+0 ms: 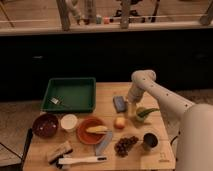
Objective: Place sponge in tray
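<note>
Indoors, hand [130,108] hangs over wooden table [155,160] beside sponge [119,103].

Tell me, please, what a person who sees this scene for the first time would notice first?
Probably the large green tray at the table's back left, with a fork lying inside it. Next comes the white robot arm reaching in from the right, its end effector lowered just right of the small blue-grey sponge near the table's middle. The orange plate in front also stands out.
</note>
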{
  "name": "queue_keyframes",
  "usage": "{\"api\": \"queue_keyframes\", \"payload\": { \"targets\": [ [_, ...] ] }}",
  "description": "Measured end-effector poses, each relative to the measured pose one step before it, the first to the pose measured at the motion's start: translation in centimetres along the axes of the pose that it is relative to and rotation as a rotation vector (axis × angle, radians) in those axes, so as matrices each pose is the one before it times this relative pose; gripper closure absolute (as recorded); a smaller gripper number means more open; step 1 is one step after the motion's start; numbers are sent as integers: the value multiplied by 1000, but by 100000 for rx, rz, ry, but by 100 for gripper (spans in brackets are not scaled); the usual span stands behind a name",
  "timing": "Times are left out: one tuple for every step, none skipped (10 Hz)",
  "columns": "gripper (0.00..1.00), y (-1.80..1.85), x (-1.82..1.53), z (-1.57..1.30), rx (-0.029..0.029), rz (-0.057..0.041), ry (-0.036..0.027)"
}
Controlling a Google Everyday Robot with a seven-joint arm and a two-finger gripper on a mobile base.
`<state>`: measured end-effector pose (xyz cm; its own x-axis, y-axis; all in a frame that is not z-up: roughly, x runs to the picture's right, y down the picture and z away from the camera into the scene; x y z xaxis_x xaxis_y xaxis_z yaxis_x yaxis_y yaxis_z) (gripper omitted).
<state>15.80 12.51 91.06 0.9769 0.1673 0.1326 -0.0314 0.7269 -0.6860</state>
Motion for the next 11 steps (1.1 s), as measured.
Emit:
{"api": "queue_keyframes", "payload": {
  "targets": [
    [20, 19, 5, -83, 663, -954, 243],
    [20, -39, -210, -23, 567, -1097, 76],
    [20, -143, -577, -31, 766, -1963, 13],
    [20, -129, -306, -71, 541, -1254, 111],
    [20, -122, -179, -62, 470, -1025, 103],
    [20, -117, -183, -45, 312, -793, 4],
    [20, -288, -321, -59, 384, -1208, 210],
    [20, -242, -287, -68, 296, -798, 39],
    [20, -216, -177, -39, 265, -718, 42],
    [20, -264, -109, -166, 506, -679, 71],
    [20, -144, -132, -14, 189, -617, 60]
  ]
}}
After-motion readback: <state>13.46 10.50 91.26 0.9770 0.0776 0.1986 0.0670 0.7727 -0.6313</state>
